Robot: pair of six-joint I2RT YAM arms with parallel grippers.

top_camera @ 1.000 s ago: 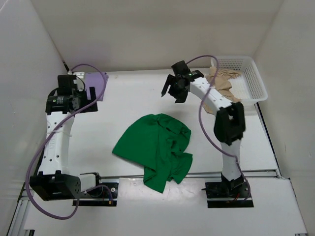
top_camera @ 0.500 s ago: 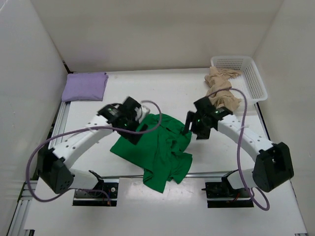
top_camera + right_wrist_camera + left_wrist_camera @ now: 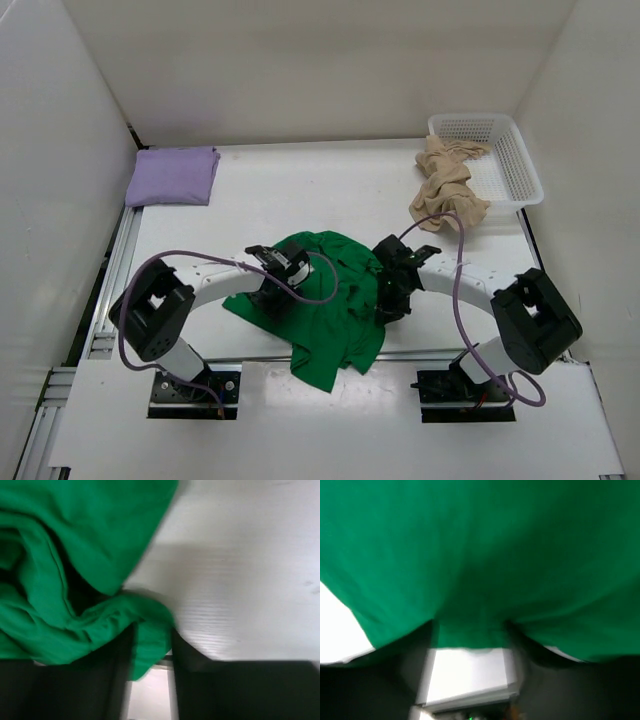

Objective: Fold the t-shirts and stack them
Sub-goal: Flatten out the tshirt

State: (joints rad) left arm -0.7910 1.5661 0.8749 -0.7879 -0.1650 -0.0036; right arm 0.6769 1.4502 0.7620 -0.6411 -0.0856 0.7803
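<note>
A crumpled green t-shirt (image 3: 335, 325) lies at the table's middle front. My left gripper (image 3: 275, 293) is down on its left part. In the left wrist view the cloth (image 3: 480, 540) fills the picture, and a fold sits between the jaws of the gripper (image 3: 470, 630), which stand partly apart. My right gripper (image 3: 390, 298) is at the shirt's right edge. The right wrist view shows this gripper (image 3: 152, 647) shut on a flap of the green cloth (image 3: 75, 555). A folded purple t-shirt (image 3: 172, 175) lies at the back left. A beige t-shirt (image 3: 446, 185) hangs over the basket's rim.
A white plastic basket (image 3: 510, 160) stands at the back right, with the beige cloth spilling out of it onto the table. White walls close in the table on three sides. Both arm bases sit at the near edge.
Both arms swung in from the back of the table and dropped onto the green t-shirt. The right jaws closed on its edge; the left jaws narrowed around a fold.
</note>
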